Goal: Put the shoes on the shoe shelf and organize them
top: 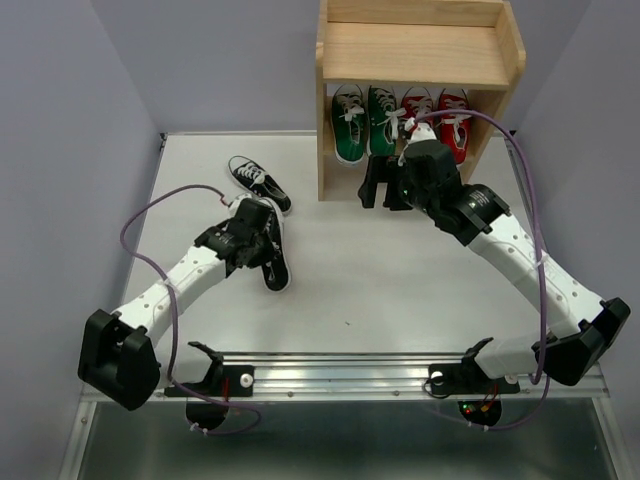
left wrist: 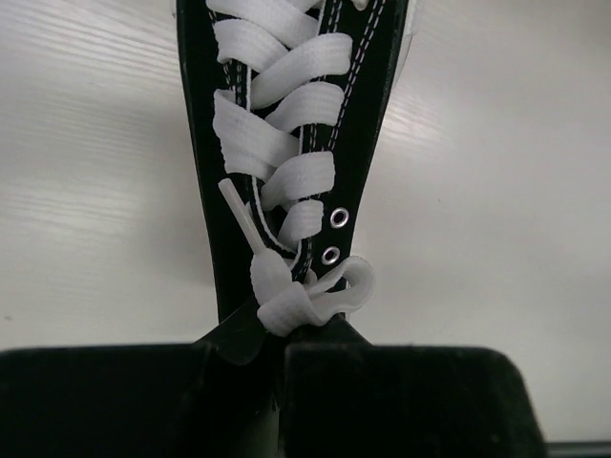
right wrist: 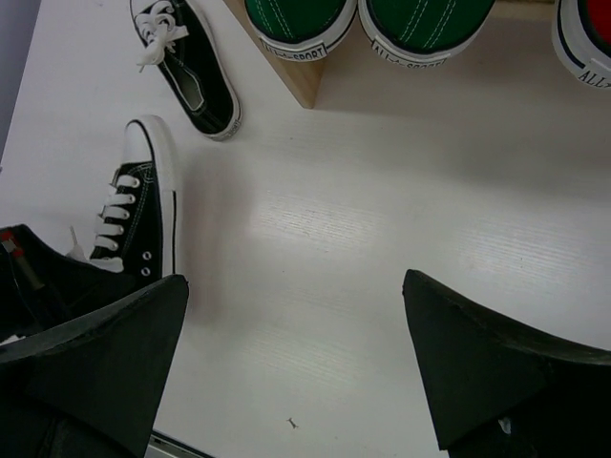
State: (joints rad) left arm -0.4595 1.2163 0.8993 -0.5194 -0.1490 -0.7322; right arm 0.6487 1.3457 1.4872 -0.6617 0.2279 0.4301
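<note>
The wooden shoe shelf (top: 420, 50) stands at the back. Its lower tier holds the green pair (top: 363, 122) and the red pair (top: 437, 118). The green heels (right wrist: 296, 24) and a red heel (right wrist: 584, 38) show in the right wrist view. One black shoe (top: 258, 183) lies on the table left of the shelf; it also shows in the right wrist view (right wrist: 186, 67). My left gripper (top: 258, 238) is shut on the collar of the other black shoe (left wrist: 286, 143), whose toe points toward the back. My right gripper (top: 383, 183) is open and empty before the shelf, fingers (right wrist: 105, 363) wide apart.
The white table (top: 400, 290) runs from the shelf to a metal rail (top: 340, 375) at the near edge. Grey walls close both sides. The shelf's upper tier is bare wood. The shelf's left side panel (right wrist: 298, 84) stands next to the loose black shoe.
</note>
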